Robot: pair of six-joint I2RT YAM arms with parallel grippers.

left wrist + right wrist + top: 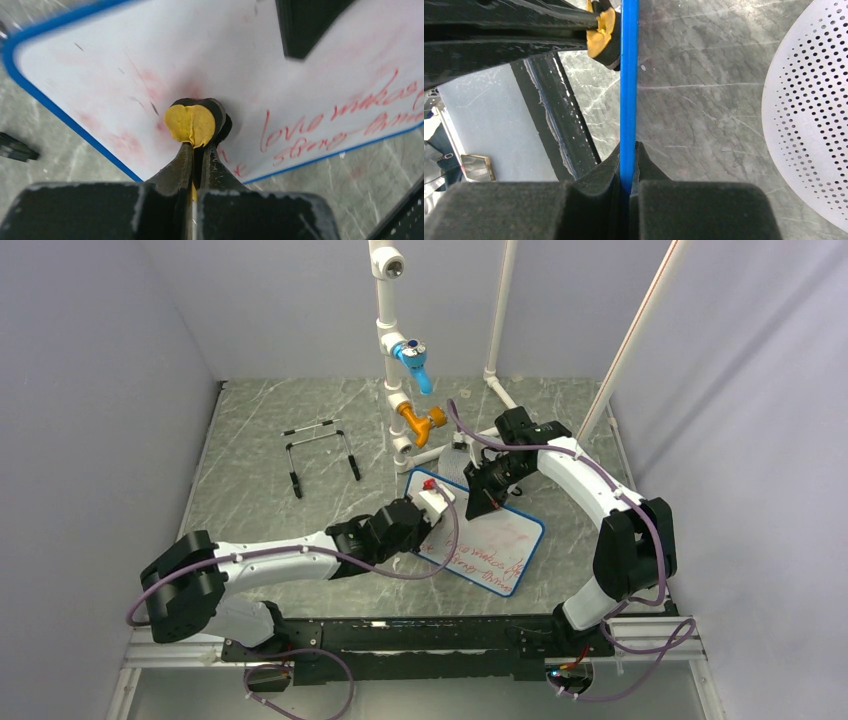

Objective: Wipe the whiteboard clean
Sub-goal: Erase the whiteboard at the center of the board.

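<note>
The whiteboard (492, 545) has a blue frame and lies right of centre on the table. Red handwriting (345, 120) covers its near-right part, and pink smears (125, 142) mark the rest. My left gripper (199, 147) is shut on a small yellow eraser pad (190, 122) with a black backing and presses it onto the smeared area; in the top view it (440, 508) is over the board's near-left corner. My right gripper (628, 150) is shut on the board's blue frame (628, 90), seen edge-on, at the far edge (482, 500). The eraser (601, 27) also shows there.
A round grey perforated disc (809, 110) lies beside the board's far edge. A white pipe stand with a blue valve (412, 360) and an orange valve (422, 423) rises behind the board. A black wire stand (320, 455) sits at the far left. Walls enclose three sides.
</note>
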